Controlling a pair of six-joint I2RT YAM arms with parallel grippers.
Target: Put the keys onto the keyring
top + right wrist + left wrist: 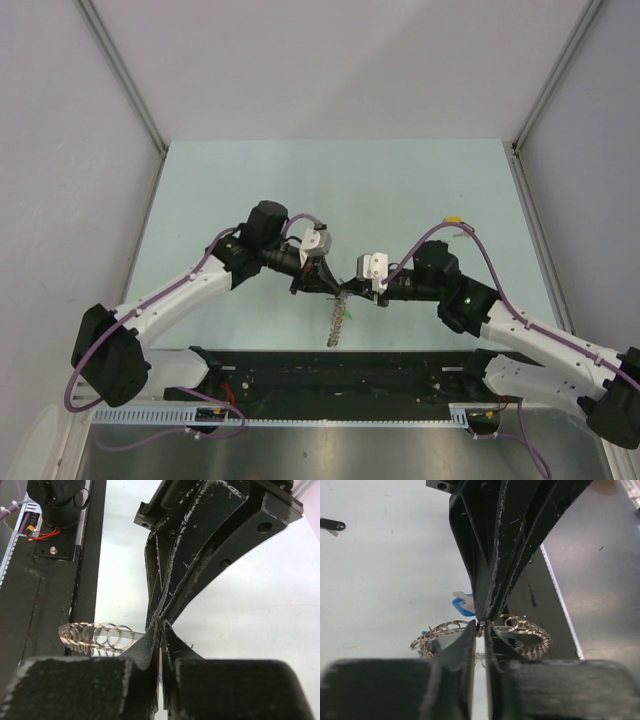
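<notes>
The keyring [338, 322] hangs over the table between the two arms, its silver chain of small rings fanning out to both sides of my left fingers [530, 636]. My left gripper [482, 630] is closed to a thin slit around the ring's band, tip to tip with my right gripper [160, 630]. The right gripper is shut on the band, which shows edge-on between its fingers. The ring's loops [95, 636] stick out to the left of them. A blue-tagged key [462, 605] lies on the table below, and a black-tagged key [331, 525] lies far to the left. A green speck [448, 644] shows by the ring.
Both grippers [340, 287] meet above the pale green table [250, 190], just beyond the black base rail [330, 370]. Grey walls enclose the table on three sides.
</notes>
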